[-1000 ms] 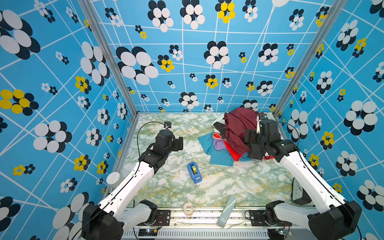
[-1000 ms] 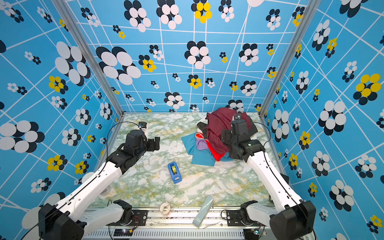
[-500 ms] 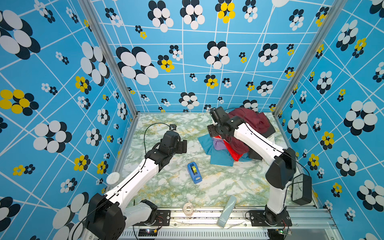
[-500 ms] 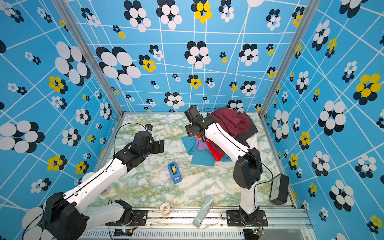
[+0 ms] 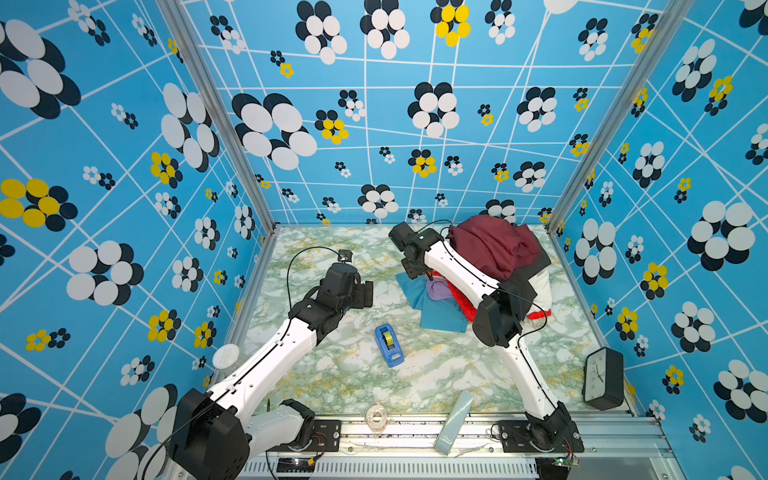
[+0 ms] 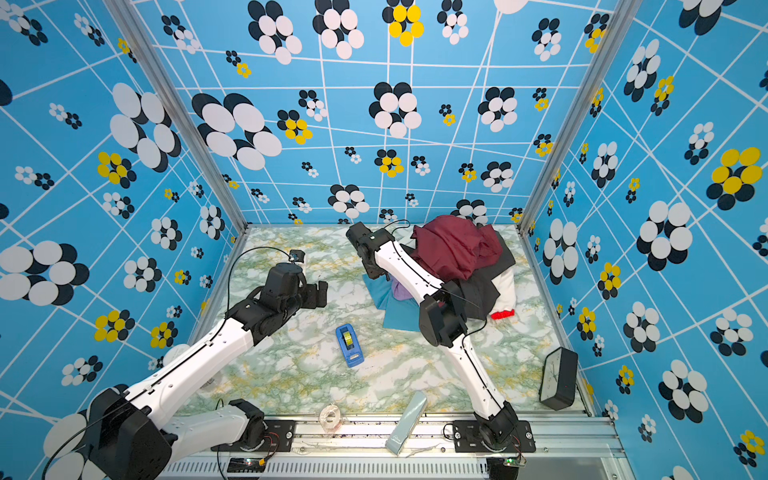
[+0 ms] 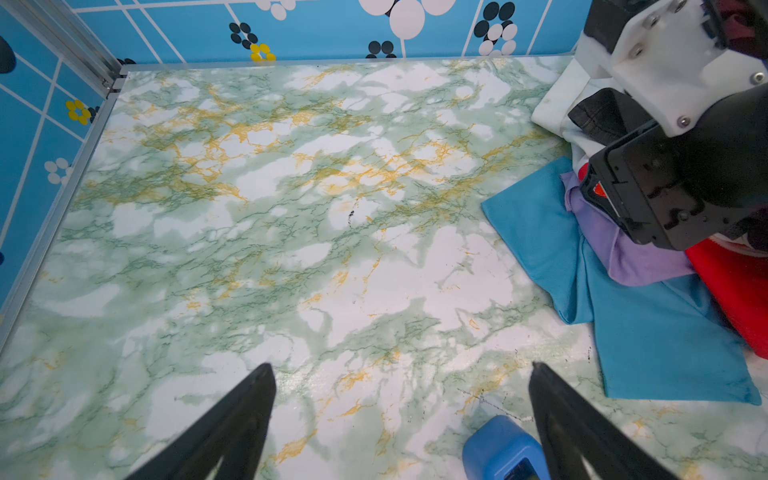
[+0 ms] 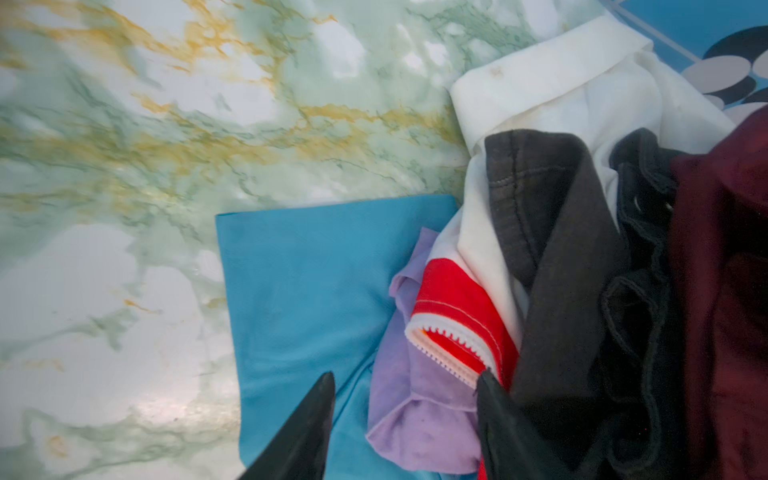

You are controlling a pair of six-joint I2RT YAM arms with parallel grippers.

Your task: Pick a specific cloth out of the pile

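Observation:
The pile [image 5: 494, 253] [image 6: 457, 253] lies at the back right, topped by a maroon shirt. The cloth shows as a red, zip-edged piece [image 8: 453, 307] with white fabric above it, tucked under a black garment; red lining [image 5: 459, 297] and a red cuff [image 6: 502, 314] also peek out. My right gripper [image 8: 406, 376] [image 5: 422, 272] sits at the pile's left edge, jaws apart, straddling a lilac cloth [image 8: 419, 407], with one fingertip against the red edge. My left gripper [image 7: 401, 365] [image 5: 365, 293] hangs wide open over bare marble, holding nothing.
A teal cloth [image 5: 440, 316] spreads in front of the pile. A blue tape dispenser [image 5: 388, 345] [image 7: 500, 449] lies mid-table. A black clock [image 5: 602, 378] stands front right. A tape roll [image 5: 375, 417] and a grey-blue box [image 5: 455, 419] rest at the front rail.
My right arm swung from the pile's right side across to its left edge, and its jaws have narrowed. The left gripper drifted a little toward the table's middle, still open.

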